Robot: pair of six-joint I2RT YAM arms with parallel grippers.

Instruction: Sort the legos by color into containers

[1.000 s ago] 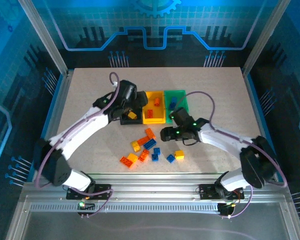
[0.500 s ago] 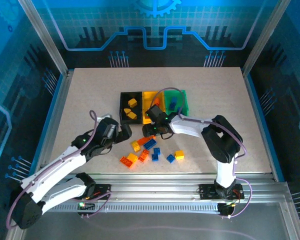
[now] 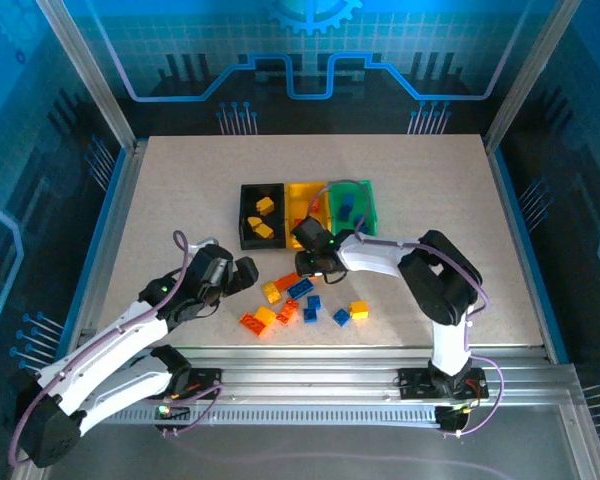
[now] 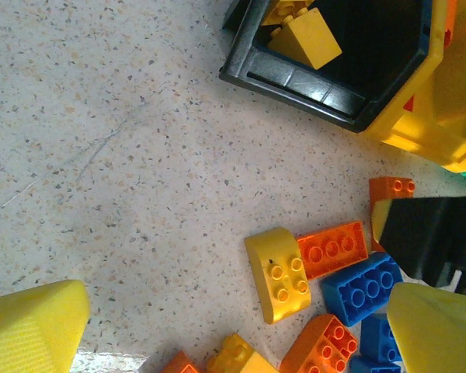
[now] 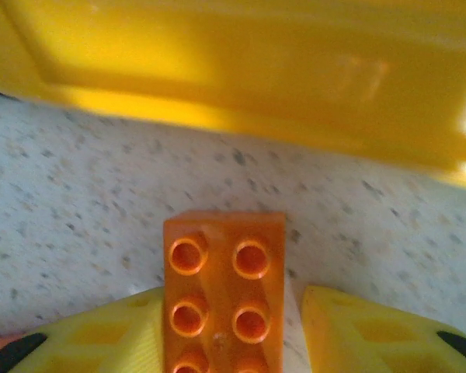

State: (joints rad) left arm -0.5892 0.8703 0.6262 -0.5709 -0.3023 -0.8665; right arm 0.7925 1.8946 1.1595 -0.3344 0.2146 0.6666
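Observation:
Three joined bins stand mid-table: the black bin (image 3: 246,238) with three yellow bricks, the yellow bin (image 3: 298,192) and the green bin (image 3: 369,205) with blue bricks. Loose yellow, orange and blue legos (image 3: 298,298) lie in front of them. My right gripper (image 5: 225,342) is open low over the table, straddling an orange brick (image 5: 225,280) just before the yellow bin's wall (image 5: 241,70); its left finger touches the brick and a gap shows on the right. My left gripper (image 4: 233,334) hangs open left of the pile, above a yellow curved brick (image 4: 282,273).
In the left wrist view, orange (image 4: 334,249) and blue (image 4: 365,287) bricks crowd beside the yellow one, and the right gripper's dark body (image 4: 427,233) sits close by. A lone yellow brick (image 3: 358,309) lies at the pile's right. Bare table stretches to both sides.
My left arm has pulled back from the black bin toward the near left, leaving yellow bricks inside. My right gripper has swung left and dropped over the orange brick by the yellow bin.

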